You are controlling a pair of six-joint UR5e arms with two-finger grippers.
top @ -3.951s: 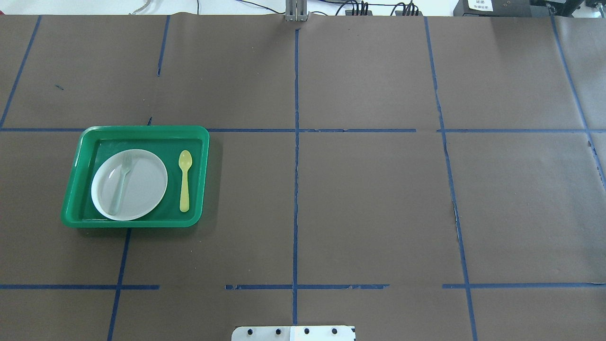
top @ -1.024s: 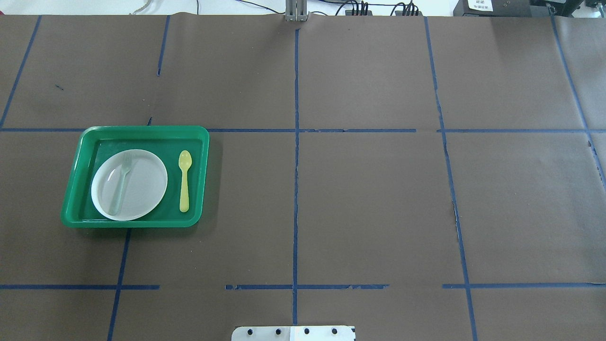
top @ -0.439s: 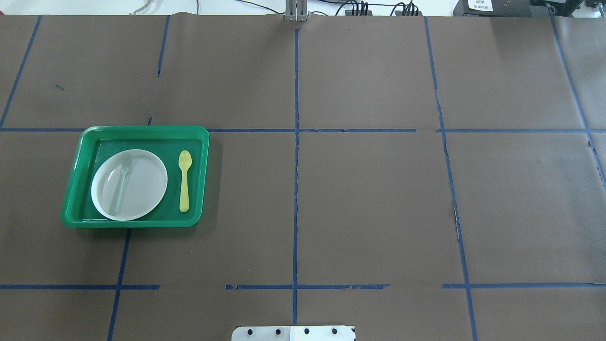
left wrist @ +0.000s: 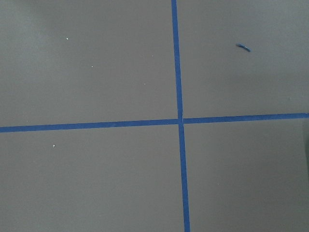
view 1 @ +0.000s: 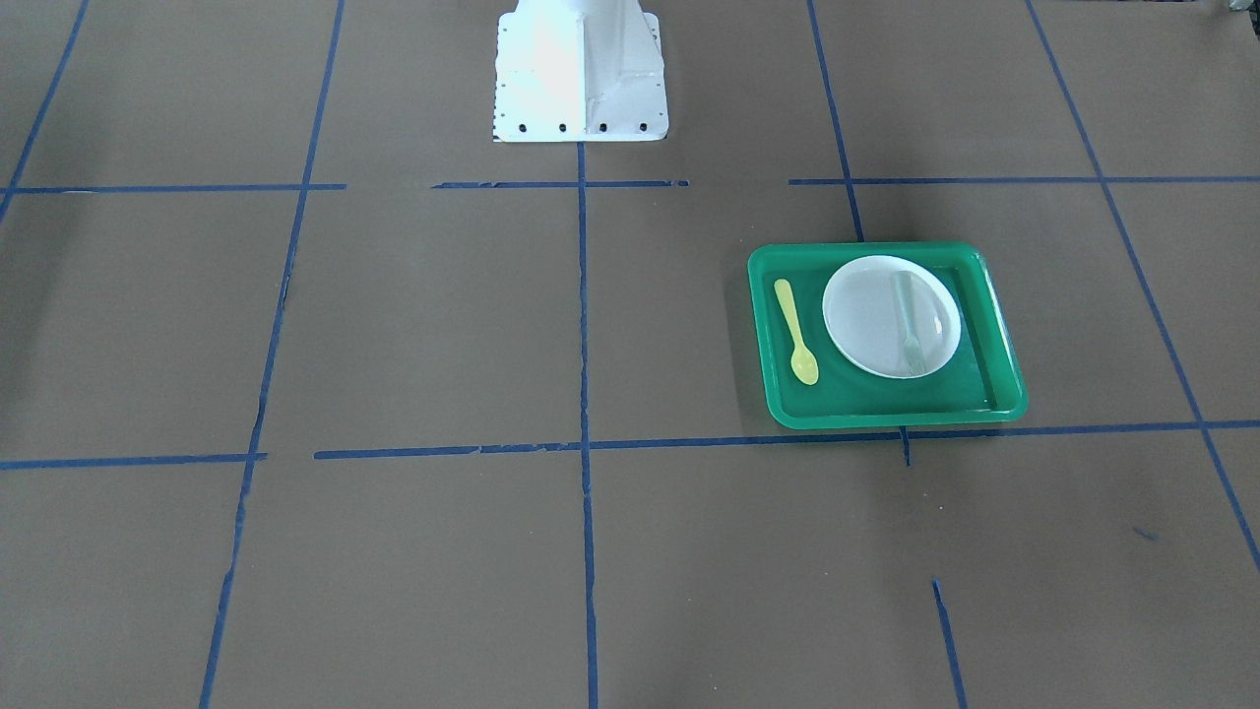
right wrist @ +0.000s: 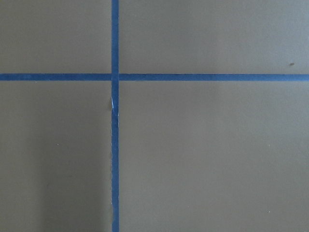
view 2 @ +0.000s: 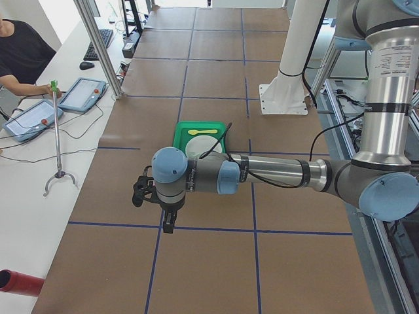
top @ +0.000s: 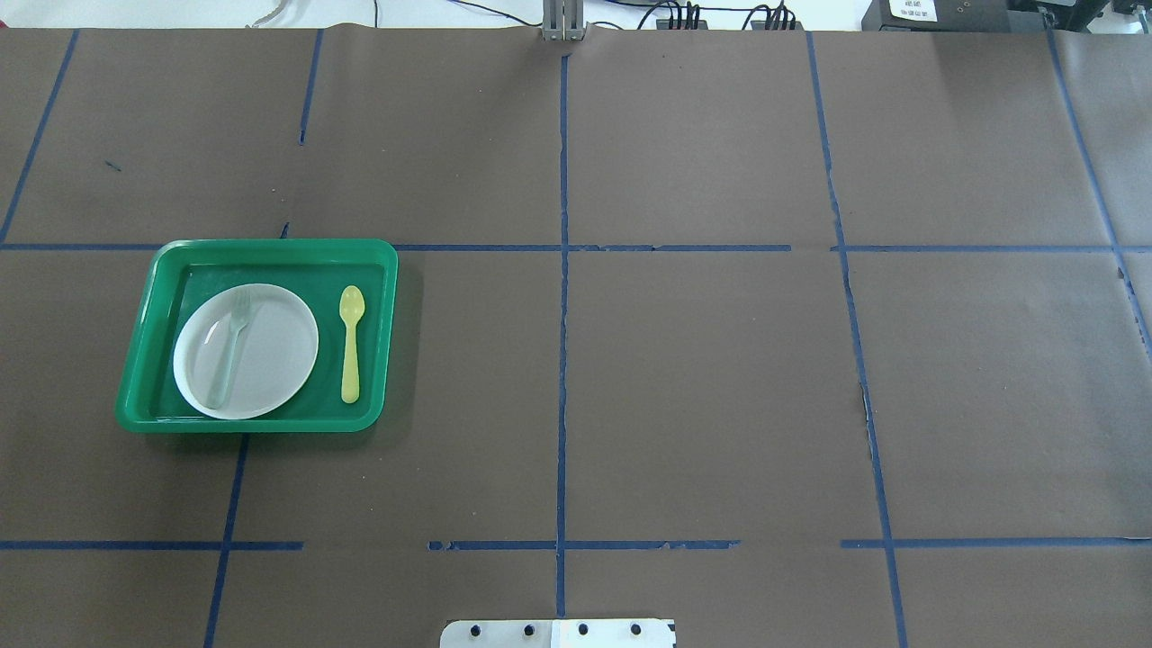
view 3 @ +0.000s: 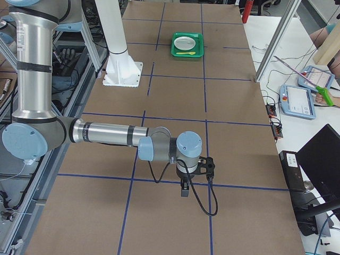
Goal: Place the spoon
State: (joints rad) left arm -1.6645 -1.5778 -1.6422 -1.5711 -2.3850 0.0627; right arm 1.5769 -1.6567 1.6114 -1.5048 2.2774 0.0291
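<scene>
While both arms hung low at opposite ends of the brown-papered table [top: 720,405], the yellow plastic spoon [top: 350,345] lay flat on the floor of a green tray [top: 270,245] on the robot's left half of the table. It lay just beside a white plate [top: 279,351], on the side towards the table's middle and clear of the plate's rim. Its oval bowl pointed away from the robot and its slim handle towards it. A pale grey-green fork [top: 228,351] lay across the plate, tines also away from the robot. The tray sat beside a crossing of blue tape lines [top: 562,360], well apart from the white pedestal [view 1: 581,69] of the robot.

Seen from the table's end on the robot's left, the left gripper [view 2: 169,224] pointed down above a tape line at the end of a level, outstretched arm, with the tray beyond it and apart from it. Whether its fingers were spread or closed could not be told. Its wrist camera showed only paper and a tape crossing. The right gripper [view 3: 184,189] hung the same way at the other end of the table, well apart from the tray, and the state of its fingers could not be told either
</scene>
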